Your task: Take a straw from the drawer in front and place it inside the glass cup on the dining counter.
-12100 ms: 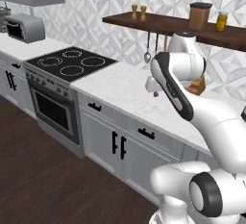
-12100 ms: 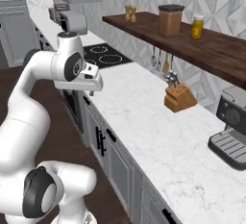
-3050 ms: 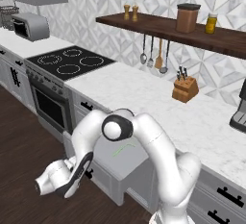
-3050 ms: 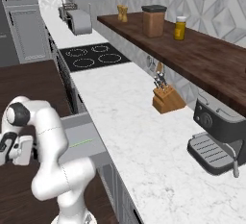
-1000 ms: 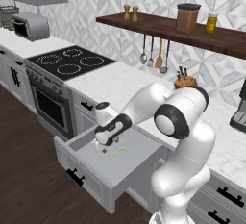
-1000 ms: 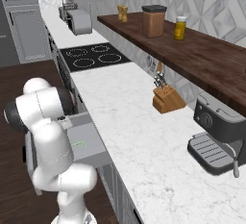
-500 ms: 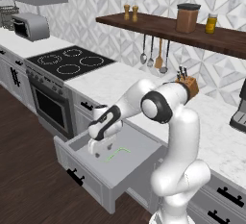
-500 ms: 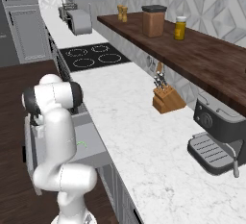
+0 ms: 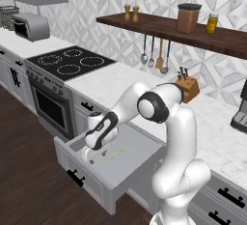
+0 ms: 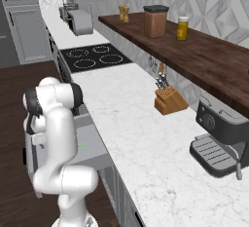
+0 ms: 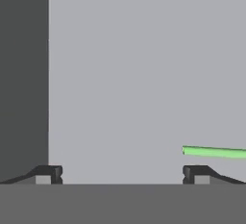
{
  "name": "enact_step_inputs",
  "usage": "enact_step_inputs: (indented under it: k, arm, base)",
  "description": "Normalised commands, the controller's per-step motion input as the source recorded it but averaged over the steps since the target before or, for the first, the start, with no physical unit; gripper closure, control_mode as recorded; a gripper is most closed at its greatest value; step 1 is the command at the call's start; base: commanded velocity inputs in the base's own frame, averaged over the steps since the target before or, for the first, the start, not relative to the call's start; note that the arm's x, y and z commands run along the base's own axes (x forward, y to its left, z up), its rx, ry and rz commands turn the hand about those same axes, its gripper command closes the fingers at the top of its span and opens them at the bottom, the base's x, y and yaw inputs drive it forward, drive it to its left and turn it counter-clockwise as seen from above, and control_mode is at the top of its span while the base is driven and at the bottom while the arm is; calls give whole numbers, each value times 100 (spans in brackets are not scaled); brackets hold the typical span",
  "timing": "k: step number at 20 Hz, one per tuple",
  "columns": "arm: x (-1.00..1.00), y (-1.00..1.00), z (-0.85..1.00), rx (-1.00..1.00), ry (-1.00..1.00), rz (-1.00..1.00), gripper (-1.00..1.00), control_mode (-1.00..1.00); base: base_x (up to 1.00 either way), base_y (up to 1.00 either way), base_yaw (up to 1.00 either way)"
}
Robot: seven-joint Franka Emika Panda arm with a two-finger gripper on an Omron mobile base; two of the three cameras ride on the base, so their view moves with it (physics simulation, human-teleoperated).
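Tool [image 11: 122,174] spread wide, empty, beside straw [image 11: 214,152].

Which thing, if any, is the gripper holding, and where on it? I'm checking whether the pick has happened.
Nothing is held. The gripper is open above the drawer floor, and the straw lies beside one fingertip, not between them.

At the left of the frame the white arm [image 10: 53,123] bends over the open drawer [image 10: 90,145]. A green straw [image 10: 82,146] lies inside. At centre right stands a knife block [image 10: 168,102].
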Motion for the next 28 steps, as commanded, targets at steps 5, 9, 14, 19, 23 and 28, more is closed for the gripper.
enact_step_inputs:
  k: [5,9,14,19,23,28]
  arm:
    - [-21,32,-10,1,0,0,-100,-100]
    - [-43,60,0,2,0,0,-100,-100]
    - [-62,79,1,0,-1,0,-100,-100]
    - [-34,0,34,0,-5,-3,-100,-100]
    - [14,-88,37,-1,0,-9,-100,-100]
    - [29,-94,8,0,0,-2,-100,-100]
  base:
    - [0,0,0]
    - [0,0,0]
    - [0,0,0]
    - [0,0,0]
    - [0,0,0]
    - [0,0,0]
